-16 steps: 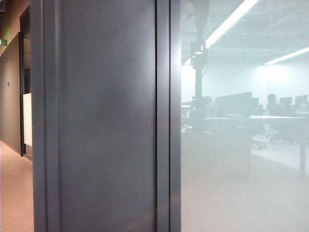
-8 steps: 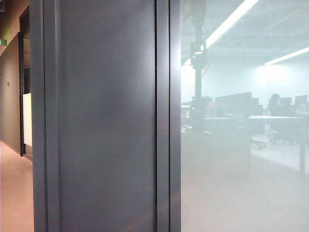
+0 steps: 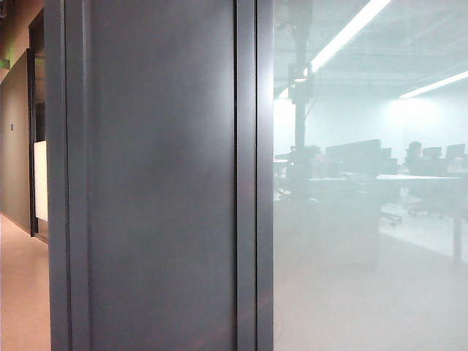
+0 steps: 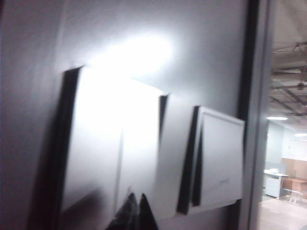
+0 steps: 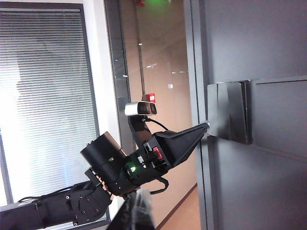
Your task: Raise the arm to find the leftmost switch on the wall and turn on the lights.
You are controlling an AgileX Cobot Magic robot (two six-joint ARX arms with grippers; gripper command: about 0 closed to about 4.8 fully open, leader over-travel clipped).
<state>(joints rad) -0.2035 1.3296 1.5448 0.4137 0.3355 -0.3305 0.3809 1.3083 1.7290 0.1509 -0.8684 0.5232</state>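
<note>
Grey wall panel [image 3: 161, 183] beside frosted glass [image 3: 365, 256], which reflects the arm [image 3: 300, 95] as a dark column. Left gripper [image 5: 205, 127], fingers clenched, touches the switch plate [image 5: 230, 111]. Right gripper [image 5: 136, 211]: finger state cannot be told; no legible writing.

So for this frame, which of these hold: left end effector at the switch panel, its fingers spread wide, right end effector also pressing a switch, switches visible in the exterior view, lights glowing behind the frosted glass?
1. Left end effector at the switch panel: true; its tip meets the panel on the dark wall.
2. Its fingers spread wide: false; they close to a point.
3. Right end effector also pressing: false; it sits back from the wall, a blur in its own view.
4. Switches in the exterior view: false; no switch shows there.
5. Light strips glowing behind the frosted glass: true.
</note>
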